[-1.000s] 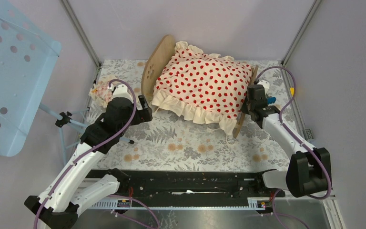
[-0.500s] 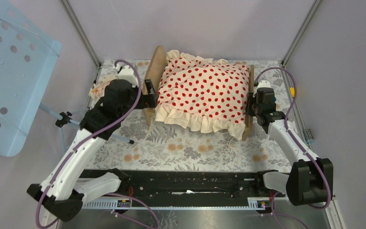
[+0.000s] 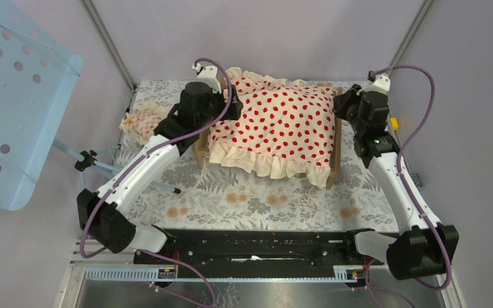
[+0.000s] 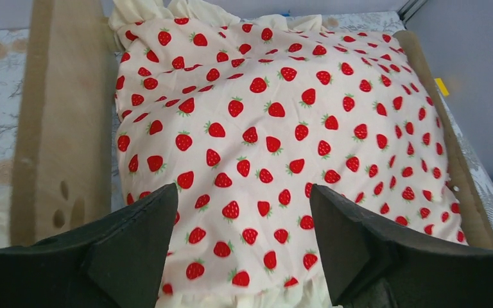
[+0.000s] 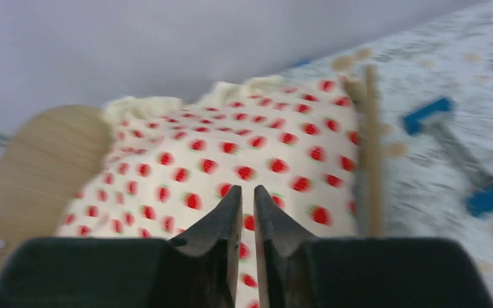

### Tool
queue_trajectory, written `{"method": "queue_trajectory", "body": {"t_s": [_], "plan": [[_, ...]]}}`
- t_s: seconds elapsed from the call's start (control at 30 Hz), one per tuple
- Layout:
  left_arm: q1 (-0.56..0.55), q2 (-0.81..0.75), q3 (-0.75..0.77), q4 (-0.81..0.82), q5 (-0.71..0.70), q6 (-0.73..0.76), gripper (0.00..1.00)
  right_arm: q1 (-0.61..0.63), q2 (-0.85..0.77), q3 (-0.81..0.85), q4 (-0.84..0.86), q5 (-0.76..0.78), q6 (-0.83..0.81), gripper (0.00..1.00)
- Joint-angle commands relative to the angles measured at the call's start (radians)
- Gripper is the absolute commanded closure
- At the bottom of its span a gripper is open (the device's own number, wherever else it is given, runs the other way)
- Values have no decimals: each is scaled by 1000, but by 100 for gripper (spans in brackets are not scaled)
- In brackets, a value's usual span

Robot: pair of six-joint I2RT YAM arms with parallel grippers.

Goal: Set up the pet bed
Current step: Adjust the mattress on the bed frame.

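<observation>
Right in front of me, a black rail [image 3: 250, 247] runs along the near edge of the tabletop [image 3: 244, 199], with an arm rising from each end of it. Past that comes a stretch of bare fern-print cloth.

Further back, by the left edge, a small pink pillow [image 3: 142, 122] lies on the cloth, apart from the bed.

The pet bed [image 3: 336, 151] stands at the middle of the far edge. Its rounded headboard [image 4: 58, 115] faces the left edge and its low footboard [image 5: 369, 147] faces the right. A cream blanket [image 3: 282, 125] dotted with red strawberries lies puffed over the whole top. Its ruffle [image 3: 263, 160] hangs over the near side rail.

The left gripper [image 4: 242, 196] hangs above the headboard end of the blanket. Its fingers are spread wide and hold nothing. The paw-print cutouts [image 4: 67, 208] show just beside its left finger.

The right gripper [image 5: 248, 192] hangs over the near right part of the bed, by the footboard, pointing across the blanket towards the far wall. Its fingers stand nearly together, with only a thin slit between them and nothing in it.
</observation>
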Motion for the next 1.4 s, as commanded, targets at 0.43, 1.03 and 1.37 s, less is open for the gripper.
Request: {"method": "queue_trajectory", "body": {"t_s": [0.43, 1.03, 1.37], "plan": [[-1, 313, 113, 530, 93, 1, 25, 326, 603, 225, 487, 162, 449, 100], [-44, 527, -52, 649, 105, -73, 30, 326, 519, -43, 572, 13, 414, 94], [-44, 519, -99, 659, 54, -69, 30, 303, 396, -26, 538, 174, 325, 72]]}}
